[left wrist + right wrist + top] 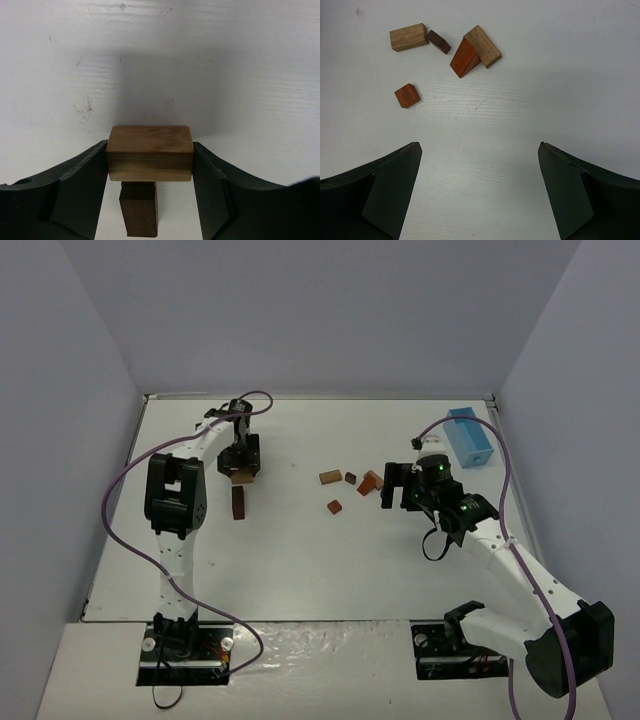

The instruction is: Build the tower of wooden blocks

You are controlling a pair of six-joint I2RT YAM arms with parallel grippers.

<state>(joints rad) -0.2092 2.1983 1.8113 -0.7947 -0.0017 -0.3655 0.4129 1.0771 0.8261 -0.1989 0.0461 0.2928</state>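
The tower is barely beginning: only one dark upright block (139, 209) is standing on the desk (300, 560), over on the left side. The left end effector (241, 468) is gripping a tan block (150, 152) between partly closed fingers and holding it over that dark block, apparently not yet set down. The right end effector (480, 150) is gaping wide and carrying nothing, facing five loose blocks (465, 58) that are waiting to be stacked.
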